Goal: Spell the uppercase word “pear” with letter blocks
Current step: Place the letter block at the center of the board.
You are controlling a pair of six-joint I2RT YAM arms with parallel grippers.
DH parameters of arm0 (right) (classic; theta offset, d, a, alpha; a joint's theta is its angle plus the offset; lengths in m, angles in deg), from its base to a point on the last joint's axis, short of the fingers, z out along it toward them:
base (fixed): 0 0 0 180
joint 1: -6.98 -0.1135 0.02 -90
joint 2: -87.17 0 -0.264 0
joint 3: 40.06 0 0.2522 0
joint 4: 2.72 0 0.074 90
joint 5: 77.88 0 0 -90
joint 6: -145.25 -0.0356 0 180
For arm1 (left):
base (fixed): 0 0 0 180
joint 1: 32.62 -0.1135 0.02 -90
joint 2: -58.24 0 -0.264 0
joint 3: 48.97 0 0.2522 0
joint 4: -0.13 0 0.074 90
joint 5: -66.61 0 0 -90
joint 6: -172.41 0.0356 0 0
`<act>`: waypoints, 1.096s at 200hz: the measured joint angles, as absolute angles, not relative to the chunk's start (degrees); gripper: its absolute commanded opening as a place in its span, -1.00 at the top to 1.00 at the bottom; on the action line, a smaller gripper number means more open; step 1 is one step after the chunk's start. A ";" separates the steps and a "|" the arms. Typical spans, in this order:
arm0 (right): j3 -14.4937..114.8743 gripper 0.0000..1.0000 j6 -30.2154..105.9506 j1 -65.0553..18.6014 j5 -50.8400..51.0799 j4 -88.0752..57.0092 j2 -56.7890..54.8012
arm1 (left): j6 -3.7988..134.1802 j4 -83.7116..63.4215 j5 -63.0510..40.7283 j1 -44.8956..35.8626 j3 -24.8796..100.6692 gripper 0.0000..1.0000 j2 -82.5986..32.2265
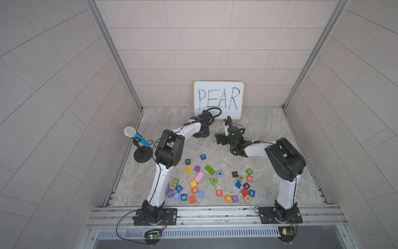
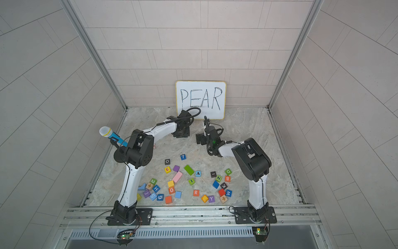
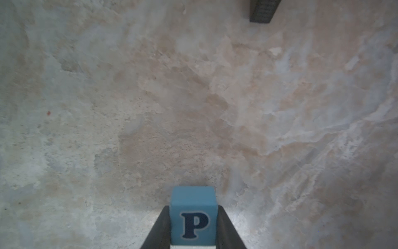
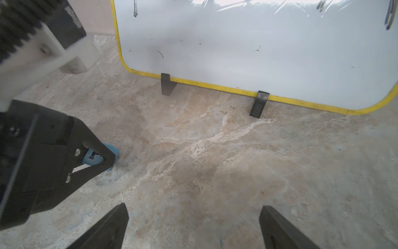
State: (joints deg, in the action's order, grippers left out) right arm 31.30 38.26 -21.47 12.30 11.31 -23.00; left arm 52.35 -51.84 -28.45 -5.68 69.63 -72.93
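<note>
We list, by size.

- Marble-look table (image 1: 265, 129).
- Whiteboard (image 1: 218, 99): yellow-rimmed, upright on two dark feet, hand-lettered "PEAR".
- Left gripper (image 3: 192, 207): just before the whiteboard's lower left corner, clenched on the P block (image 3: 192, 217). The block is light blue, its dark "P" facing the wrist camera. We cannot tell whether it touches the table.
- Right gripper (image 4: 193, 206): before the whiteboard's bottom edge, jaws spread wide, grasping nothing.
- Toy microphone (image 1: 135, 134): blue and yellow, on a black stand, well left of the whiteboard.
- Loose blocks, well before the whiteboard:
  - E block (image 1: 188, 169): yellow, red "E".
  - A block (image 1: 219, 173): light blue, black "A".
  - R block (image 1: 219, 192): orange, white "R".
</note>
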 measured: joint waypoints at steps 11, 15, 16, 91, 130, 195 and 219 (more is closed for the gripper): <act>31.28 -1.00 38.26 -21.47 12.30 11.31 -23.00 | 52.32 -51.89 -28.58 -5.76 69.71 0.52 -73.13; 31.26 -1.00 38.26 -21.47 12.30 11.33 -23.00 | 52.32 -51.89 -28.63 -5.83 69.76 0.52 -73.15; 31.26 -1.00 38.26 -21.47 12.30 11.33 -23.00 | 52.32 -51.89 -28.63 -5.85 69.78 0.52 -73.19; 30.45 -1.00 38.21 -21.47 12.26 11.63 -23.00 | 52.32 -52.08 -29.02 -6.09 70.41 0.51 -73.52; 30.32 -1.00 38.00 -21.47 12.15 11.70 -23.00 | 52.32 -52.06 -29.00 -6.09 70.41 0.49 -73.57; 29.58 -1.00 37.36 -21.47 12.13 12.05 -23.00 | 52.30 -52.06 -28.87 -6.09 70.41 0.41 -73.57; 29.58 -1.00 37.19 -21.47 12.11 12.09 -23.00 | 52.26 -52.06 -28.84 -6.09 70.44 0.37 -73.57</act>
State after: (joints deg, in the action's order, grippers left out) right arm 29.58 37.19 -21.47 12.11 12.09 -23.00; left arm 52.26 -52.06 -28.84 -6.09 70.44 -73.57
